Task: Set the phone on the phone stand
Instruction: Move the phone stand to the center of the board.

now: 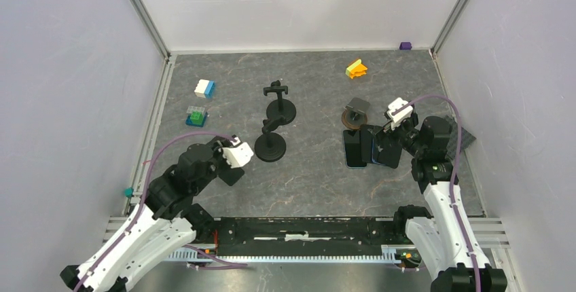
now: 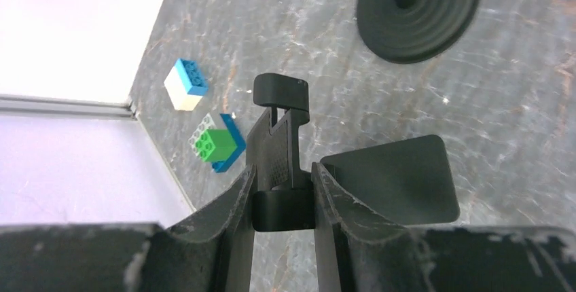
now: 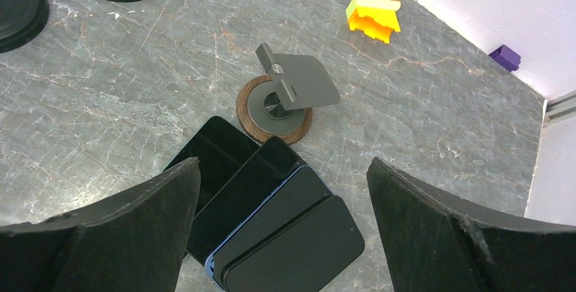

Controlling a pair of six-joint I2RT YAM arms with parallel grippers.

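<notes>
Item: left gripper (image 2: 282, 187), closing in from both sides on a black plastic clamp-type bracket (image 2: 275, 144). Its jaws are standing narrow with the bracket filling the gap. Whether this bracket belongs to the nearer black round-based pole stand (image 1: 270, 148) cannot be told. Item: right gripper (image 3: 282, 170), spreading to its widest and holding nothing, hovering directly over a fanned pile of dark glossy slab phones (image 3: 272, 227). The pile is lying flat on the grey marbled tabletop (image 1: 306, 183), right of centre. Item: small round wood-ringed stand with a tilted grey metal plate (image 3: 299, 83), sitting just beyond the pile at its far end. Item: second black pole stand (image 1: 280, 108), standing farther back. Handling note, offered as judgement: the step in hand is looking like the pick of one phone while the left arm is steadying a holder. The phones are overlapping, so the right gripper is best descending on the uppermost slab only, straddling its narrow width and not the whole fan. The slabs are looking thin and slick, so a slow, square closing is advisable, or the neighbours are likely to be dragged along. The left grip is best staying firm and level, with the bracket's mouth facing the incoming phone.
</notes>
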